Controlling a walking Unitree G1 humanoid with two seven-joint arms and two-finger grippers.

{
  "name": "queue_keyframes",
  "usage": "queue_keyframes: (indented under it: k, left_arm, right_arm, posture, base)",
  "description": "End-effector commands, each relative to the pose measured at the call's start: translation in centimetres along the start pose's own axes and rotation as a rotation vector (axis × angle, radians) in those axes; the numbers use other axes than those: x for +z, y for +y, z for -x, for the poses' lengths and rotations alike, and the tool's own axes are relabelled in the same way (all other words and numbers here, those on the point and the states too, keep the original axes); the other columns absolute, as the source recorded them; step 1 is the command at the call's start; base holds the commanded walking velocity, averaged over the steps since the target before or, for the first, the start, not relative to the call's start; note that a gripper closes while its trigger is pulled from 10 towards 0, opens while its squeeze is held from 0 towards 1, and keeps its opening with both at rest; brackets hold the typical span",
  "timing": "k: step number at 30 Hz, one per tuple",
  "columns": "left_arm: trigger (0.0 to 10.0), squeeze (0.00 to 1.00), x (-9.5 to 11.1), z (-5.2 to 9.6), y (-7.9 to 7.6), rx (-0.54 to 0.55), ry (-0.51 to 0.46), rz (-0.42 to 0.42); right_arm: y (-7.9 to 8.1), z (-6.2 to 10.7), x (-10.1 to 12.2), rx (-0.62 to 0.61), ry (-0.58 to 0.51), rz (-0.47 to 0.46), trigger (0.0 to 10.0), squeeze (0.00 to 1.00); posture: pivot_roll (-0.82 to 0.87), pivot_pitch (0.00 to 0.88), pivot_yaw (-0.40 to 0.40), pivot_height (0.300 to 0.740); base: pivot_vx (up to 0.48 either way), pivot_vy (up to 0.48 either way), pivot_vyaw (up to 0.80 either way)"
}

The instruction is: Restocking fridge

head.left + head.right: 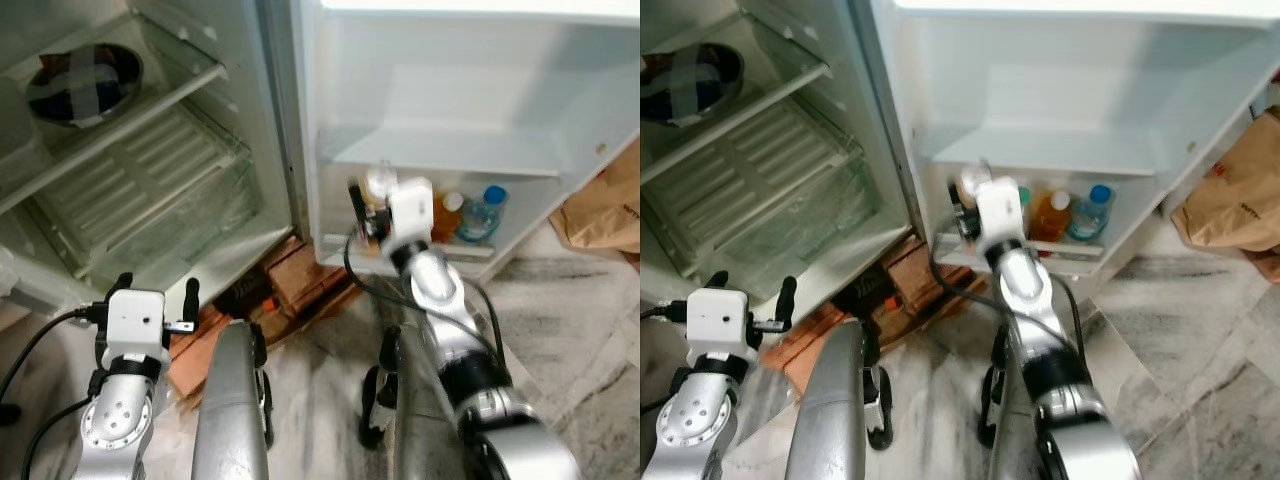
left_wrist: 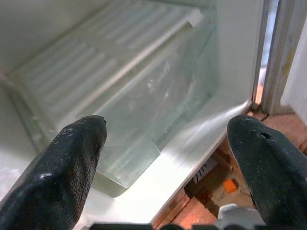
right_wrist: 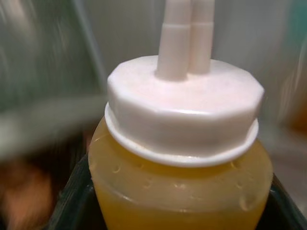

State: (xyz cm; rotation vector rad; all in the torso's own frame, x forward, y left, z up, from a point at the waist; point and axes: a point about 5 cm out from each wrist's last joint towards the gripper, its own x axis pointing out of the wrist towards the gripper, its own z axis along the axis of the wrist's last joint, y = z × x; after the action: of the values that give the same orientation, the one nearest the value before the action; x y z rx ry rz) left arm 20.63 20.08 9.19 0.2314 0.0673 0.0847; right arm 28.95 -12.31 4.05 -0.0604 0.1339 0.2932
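While the left hand point(image 1: 155, 293) hangs released before the open fridge, the right hand point(image 3: 168, 211) grasps a white-capped yellow squeeze bottle point(image 3: 182, 158) at the white door shelf point(image 1: 1080, 255).

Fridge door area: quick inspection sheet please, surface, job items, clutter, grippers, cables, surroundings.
Surface: lower door shelf, white, holding bottles.
Job's things: yellow squeeze bottle with white nozzle cap, held in the right gripper at the door shelf; orange bottle and blue-capped bottle on the shelf.
Clutter: dark bowl on an inner glass shelf.
Grippers: right shut on the bottle; left gripper open, low before the crisper drawer.
Cables: black cable along the right arm.
Surroundings: bricks under the fridge, brown paper bag, marble floor.
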Motion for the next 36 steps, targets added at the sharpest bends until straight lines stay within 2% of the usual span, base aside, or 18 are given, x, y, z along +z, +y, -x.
queue_keyframes:
  k: [1,2,3,4,5,6,11,13,16,21,26,30,36]
  left_arm:
    - [10.0,0.0,-0.3,0.0,0.0,0.008,0.011,-0.004]
    - [10.0,0.0,-0.3,-0.1,0.0,0.008,0.009,-0.005]
    - [10.0,0.0,-0.3,-0.1,0.0,0.008,0.009,-0.005]
    - [10.0,0.0,-0.3,-0.2,0.1,0.01,0.006,-0.004]
    - [10.0,0.0,-0.3,-0.2,0.1,0.01,0.006,-0.004]
    - [10.0,0.0,-0.3,-0.3,0.1,0.011,0.006,-0.002]
    - [10.0,0.0,-0.5,-0.7,-0.2,0.002,0.006,0.006]
    - [10.0,0.0,-0.4,-0.8,-0.3,-0.001,0.004,0.008]
    - [10.0,0.0,-0.1,-1.3,-0.6,-0.005,-0.007,0.018]
    - [10.0,0.0,-0.2,-1.4,-0.3,-0.001,-0.01,0.013]
    - [10.0,0.0,-0.2,-1.4,-0.3,0.003,-0.01,0.011]
    - [10.0,0.0,-0.2,-1.2,-0.4,-0.003,-0.01,0.012]
    - [10.0,0.0,0.0,-0.8,-0.3,-0.006,-0.018,-0.001]
  right_arm:
    - [0.0,-0.8,2.8,0.0,-0.105,-0.005,10.0,0.0]
    - [0.3,0.1,3.0,-0.006,-0.107,-0.029,10.0,0.0]
    - [0.3,0.1,3.0,-0.006,-0.107,-0.029,10.0,0.0]
    - [0.6,1.4,3.3,-0.005,-0.116,-0.038,10.0,0.0]
    - [0.6,1.4,3.3,-0.005,-0.116,-0.038,10.0,0.0]
    - [0.9,2.4,3.3,0.002,-0.12,-0.031,10.0,0.0]
    - [1.0,3.4,3.1,0.0,-0.129,-0.01,10.0,0.0]
    - [0.9,3.3,3.1,-0.008,-0.133,-0.014,10.0,0.0]
    - [0.6,2.6,4.3,-0.024,-0.157,-0.025,10.0,0.0]
    - [1.1,1.6,6.0,0.017,-0.212,0.009,10.0,0.0]
    - [1.5,0.8,6.9,0.041,-0.247,0.035,10.0,0.0]
    - [1.7,-0.3,8.4,0.067,-0.316,0.093,10.0,0.0]
    - [1.4,-1.8,10.7,0.055,-0.41,0.187,10.0,0.0]
  posture:
    - [0.19,0.293,0.045,0.564]
    - [0.18,0.29,0.046,0.564]
    - [0.18,0.29,0.046,0.564]
    - [0.17,0.282,0.045,0.564]
    - [0.17,0.282,0.045,0.564]
    - [0.16,0.281,0.045,0.564]
    - [0.14,0.275,0.049,0.564]
    - [0.14,0.275,0.05,0.564]
    - [0.14,0.27,0.052,0.549]
    - [0.15,0.269,0.049,0.524]
    - [0.16,0.274,0.048,0.524]
    - [0.16,0.283,0.051,0.524]
    - [0.18,0.298,0.056,0.524]
  base:
    - [0.0,0.0,0.0]
    - [0.0,0.0,0.0]
    - [0.0,0.0,0.0]
    - [0.0,0.0,0.0]
    - [0.0,0.0,0.0]
    - [0.0,0.0,0.0]
    - [0.0,0.0,0.0]
    - [0.0,0.0,0.0]
    - [0.0,0.0,0.0]
    - [0.0,0.182,0.0]
    - [0.0,0.0,0.0]
    - [0.0,0.393,0.0]
    - [0.0,0.0,0.0]
